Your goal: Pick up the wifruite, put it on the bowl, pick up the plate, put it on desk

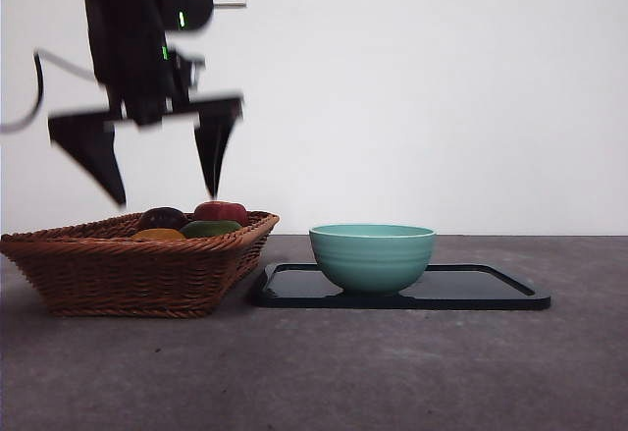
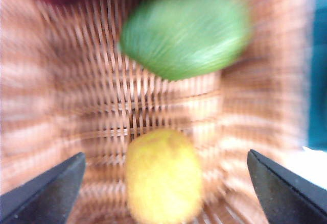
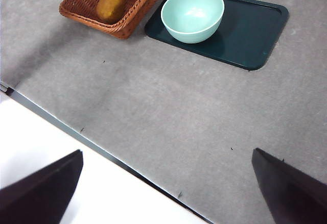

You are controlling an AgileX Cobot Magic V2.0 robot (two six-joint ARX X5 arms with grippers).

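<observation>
Wicker walls of the brown basket (image 1: 137, 274) surround the wifruite (image 2: 163, 175), which lies on the basket floor near a green fruit (image 2: 186, 30) and directly between the spread jaws of the left gripper (image 1: 162, 171). That gripper hangs just above the basket, released and holding nothing (its outline is blurred in the front view). A red apple (image 1: 221, 212) sits at the back of the basket. Beside it, the mint-green bowl (image 1: 372, 256) stands on a dark plate (image 1: 491, 289) on the desk (image 1: 392, 372). The right gripper (image 3: 163, 183) waits well apart over the desk's edge, jaws wide.
</observation>
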